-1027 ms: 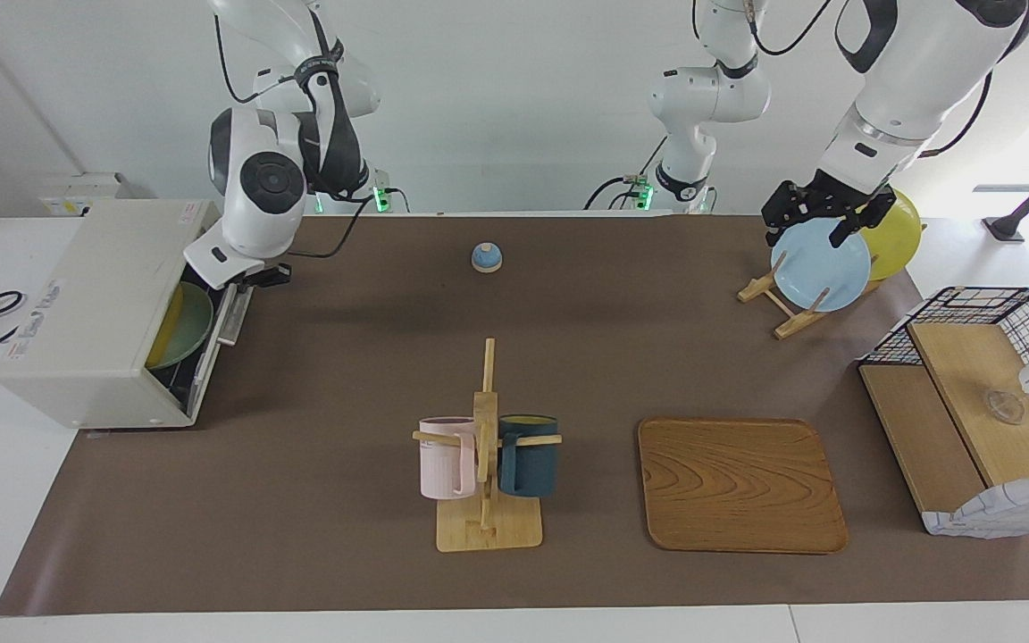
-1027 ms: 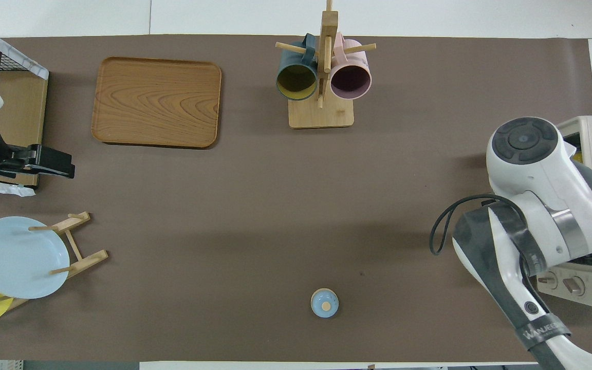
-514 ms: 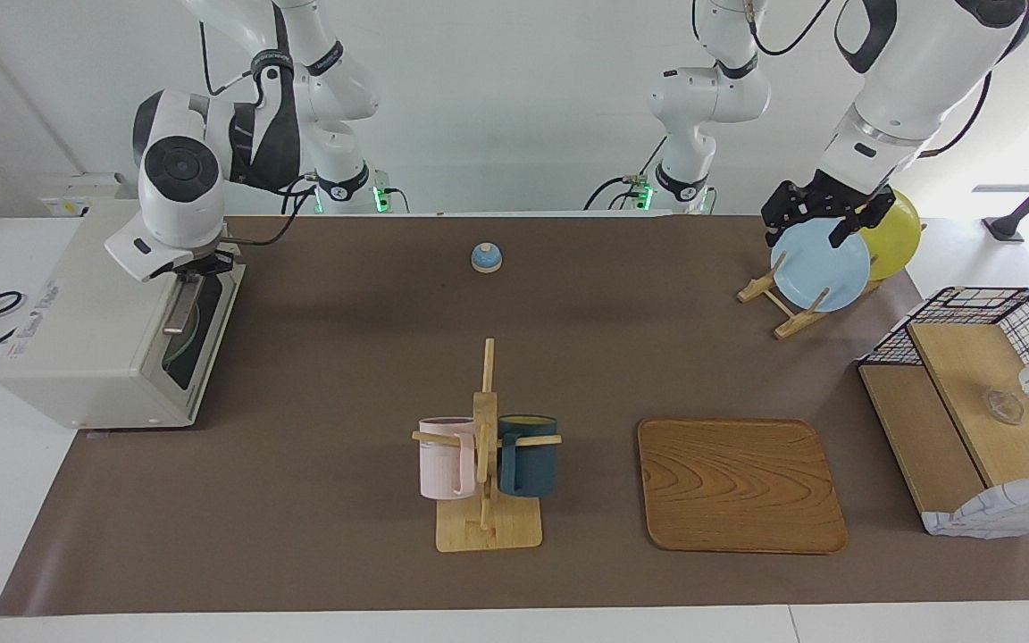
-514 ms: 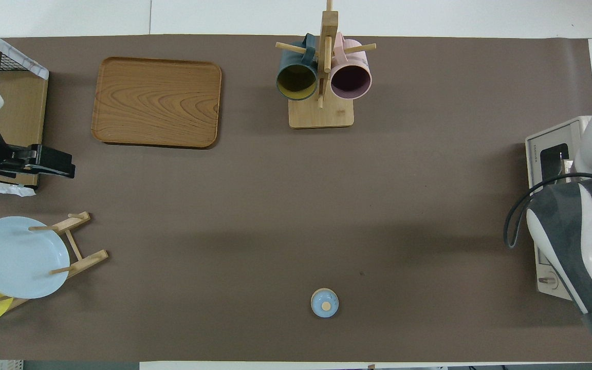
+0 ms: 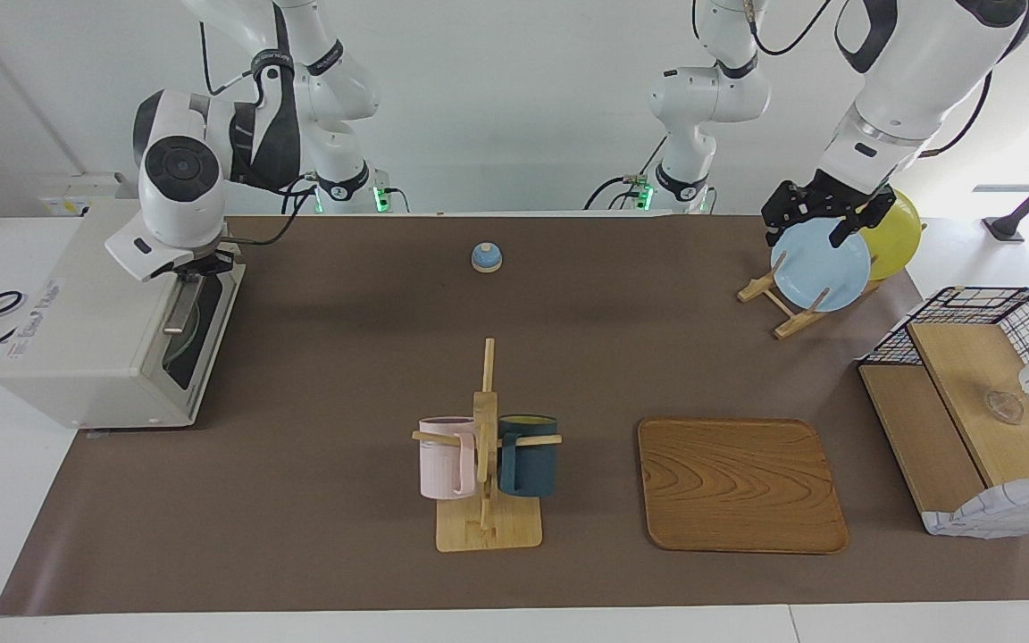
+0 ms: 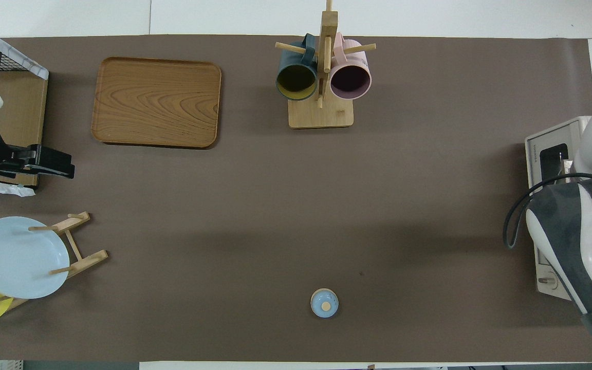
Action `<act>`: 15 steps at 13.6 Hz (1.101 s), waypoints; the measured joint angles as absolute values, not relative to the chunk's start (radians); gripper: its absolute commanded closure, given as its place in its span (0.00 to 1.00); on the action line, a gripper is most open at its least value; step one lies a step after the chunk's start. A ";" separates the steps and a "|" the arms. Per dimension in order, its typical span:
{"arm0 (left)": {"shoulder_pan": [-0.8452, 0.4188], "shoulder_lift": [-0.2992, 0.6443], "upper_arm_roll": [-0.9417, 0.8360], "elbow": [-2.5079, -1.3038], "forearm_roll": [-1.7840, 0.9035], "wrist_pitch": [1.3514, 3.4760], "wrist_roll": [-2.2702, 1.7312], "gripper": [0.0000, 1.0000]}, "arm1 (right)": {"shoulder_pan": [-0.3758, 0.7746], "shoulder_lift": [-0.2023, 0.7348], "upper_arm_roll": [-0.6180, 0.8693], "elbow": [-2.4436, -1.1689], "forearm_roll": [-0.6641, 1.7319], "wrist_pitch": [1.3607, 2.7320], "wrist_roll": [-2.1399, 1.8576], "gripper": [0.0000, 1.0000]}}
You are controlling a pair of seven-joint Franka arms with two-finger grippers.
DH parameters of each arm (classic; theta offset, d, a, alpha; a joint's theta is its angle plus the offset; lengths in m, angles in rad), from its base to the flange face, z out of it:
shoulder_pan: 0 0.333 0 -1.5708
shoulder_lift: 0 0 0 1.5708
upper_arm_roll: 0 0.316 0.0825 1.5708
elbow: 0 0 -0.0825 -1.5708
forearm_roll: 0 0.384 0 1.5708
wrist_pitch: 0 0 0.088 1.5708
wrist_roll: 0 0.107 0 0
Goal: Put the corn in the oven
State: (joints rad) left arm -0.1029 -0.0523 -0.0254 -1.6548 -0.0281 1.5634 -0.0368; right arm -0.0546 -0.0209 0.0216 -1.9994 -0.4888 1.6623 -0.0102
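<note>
Since a second ago the oven [image 5: 112, 330] door has swung shut; the clenched, empty right gripper [image 5: 197, 268] sits at its top edge. No corn shows, so its direction cannot be told. Left gripper [image 5: 823, 214] waits, released, beside the plate rack [image 5: 782, 304].

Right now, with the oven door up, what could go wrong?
The right gripper, jaws shut, sits at the metal bar handle of the cream-white toaster oven; pulling away could snag it and drop the door. No yellow corn cob shows through the dark glass, so placement is unconfirmed. The left gripper, jaws open, hangs beside the pale blue plate; dipping towards it could knock it.

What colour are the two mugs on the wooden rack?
Pink mug and dark blue mug; facing view shows them best.
</note>
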 measured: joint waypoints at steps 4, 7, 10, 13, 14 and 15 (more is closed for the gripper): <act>-0.103 -0.052 -0.025 -1.655 -0.028 1.563 -0.037 0.00 | -0.055 -0.025 0.025 -1.961 -0.497 1.607 -0.010 1.00; -0.103 -0.052 -0.025 -1.655 -0.028 1.563 -0.037 0.00 | -0.054 -0.033 0.028 -1.926 -0.494 1.569 -0.012 1.00; -0.103 -0.052 -0.025 -1.655 -0.028 1.563 -0.037 0.00 | -0.053 -0.049 0.030 -1.869 -0.424 1.538 -0.051 1.00; -0.103 -0.052 -0.025 -1.655 -0.028 1.563 -0.037 0.00 | -0.053 -0.081 0.031 -1.808 -0.302 1.501 -0.075 1.00; -0.103 -0.052 -0.025 -1.655 -0.028 1.563 -0.037 0.00 | -0.053 -0.085 0.031 -1.787 -0.256 1.482 -0.075 0.95; -0.103 -0.052 -0.025 -1.655 -0.028 1.563 -0.037 0.00 | -0.055 -0.086 0.030 -1.768 -0.209 1.464 -0.075 0.70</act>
State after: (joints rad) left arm -0.1027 -0.0523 -0.0254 -1.6548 -0.0281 1.5634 -0.0368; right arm -0.0549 -0.0859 0.0301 -1.7682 -0.2088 1.4641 -0.0747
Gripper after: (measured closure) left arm 0.000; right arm 0.987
